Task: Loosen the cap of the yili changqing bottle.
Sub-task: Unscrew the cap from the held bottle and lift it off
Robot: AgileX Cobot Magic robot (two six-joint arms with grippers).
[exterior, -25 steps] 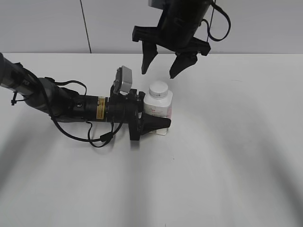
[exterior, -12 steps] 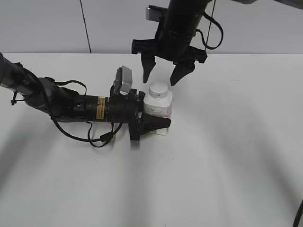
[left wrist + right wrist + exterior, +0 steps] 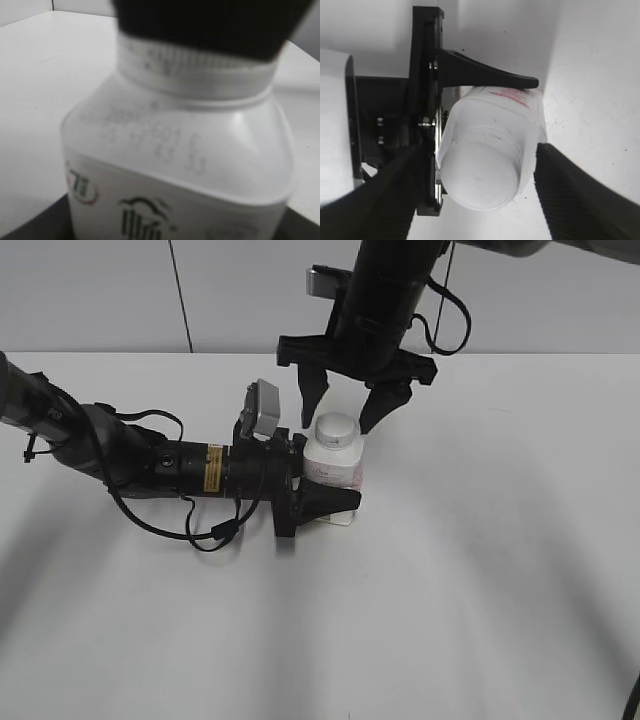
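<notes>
White yili changqing bottle (image 3: 492, 130) upright, cap (image 3: 479, 180) between the spread fingers (image 3: 572, 200) of the right gripper (image 3: 475, 197), neither touching it, left gripper (image 3: 447, 95) clamping the bottle's body, on a white table (image 3: 595, 75)

A plain white table (image 3: 480, 590) is seen, on which the yili changqing bottle (image 3: 335, 472) is stood upright near the middle.

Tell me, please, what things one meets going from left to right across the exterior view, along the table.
Left arm → left wrist camera → left gripper holding the bottle.
</notes>
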